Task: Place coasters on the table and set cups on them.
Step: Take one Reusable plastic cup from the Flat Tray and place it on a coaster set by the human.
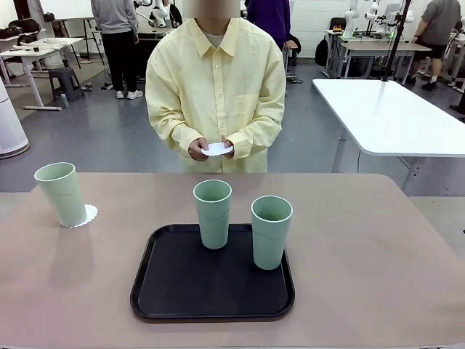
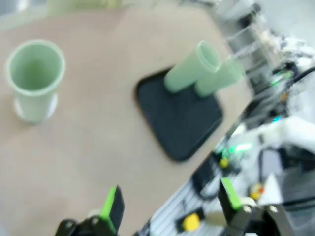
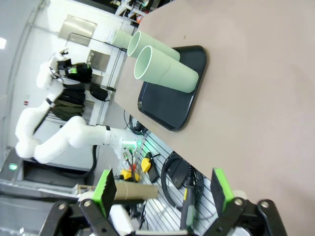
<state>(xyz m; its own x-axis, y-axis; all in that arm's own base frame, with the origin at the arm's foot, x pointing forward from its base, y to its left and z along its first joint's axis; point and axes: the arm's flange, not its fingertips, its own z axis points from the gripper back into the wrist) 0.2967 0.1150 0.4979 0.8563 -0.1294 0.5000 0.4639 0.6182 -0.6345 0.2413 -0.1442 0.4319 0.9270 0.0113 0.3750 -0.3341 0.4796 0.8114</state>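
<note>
The left tool (image 2: 170, 192) and right tool (image 3: 162, 178) are held wide, empty. One cup (image 2: 34, 78) is seated on its coaster (image 1: 89, 214), ahead-left of the left tool. The second coaster (image 1: 217, 149), held by the person (image 1: 215, 87), is probably needed on the bench (image 1: 363, 254) next.

On the beige-brown matte tabletop (image 1: 378, 247), one tall pale mint-green plastic tumbler (image 1: 62, 193) stands upright on a white scalloped round coaster (image 1: 90, 214) at the left, while a second tumbler (image 1: 212, 213) and a third tumbler (image 1: 271, 231) stand upright on the central black tray (image 1: 211, 294).

2 cups (image 1: 212, 213) on tray (image 1: 189, 291), 3rd on coaster (image 1: 91, 214)
</note>
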